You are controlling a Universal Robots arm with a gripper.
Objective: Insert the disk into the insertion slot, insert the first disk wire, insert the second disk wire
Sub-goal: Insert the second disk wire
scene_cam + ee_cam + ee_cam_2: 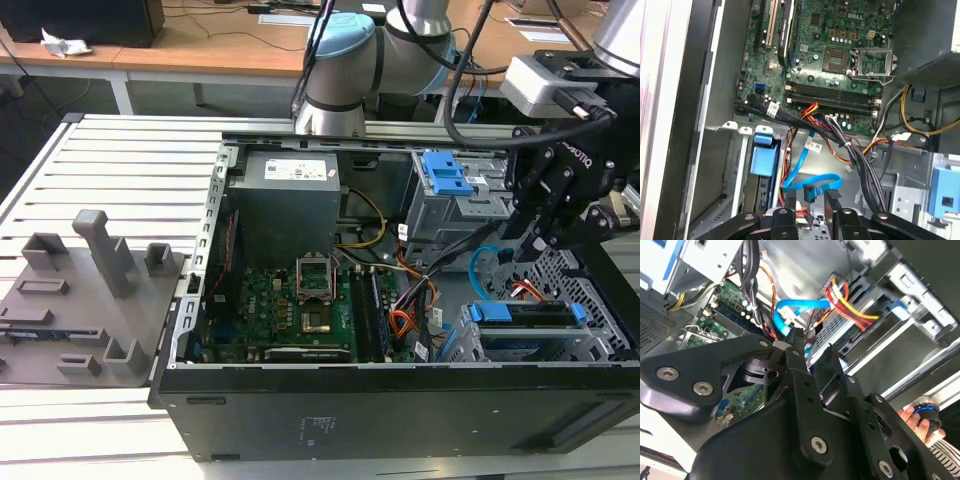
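Observation:
The disk, held in its blue carrier, lies in the insertion slot, a grey perforated cage at the case's corner on the exterior view's right. My gripper hangs just above and behind that cage. The second disk wire is a light-blue flat loop with a dark plug, and the plug lies right beside my gripper. Beyond my gripper the same blue cable arcs. The first disk wire, a red, yellow and black bundle, runs down toward the disk's back end.
The open case holds a motherboard, a power supply and a larger cage with a blue latch. Orange cables and black bundles cross the middle. A grey fixture plate lies on the exterior view's left. A person's hand rests nearby.

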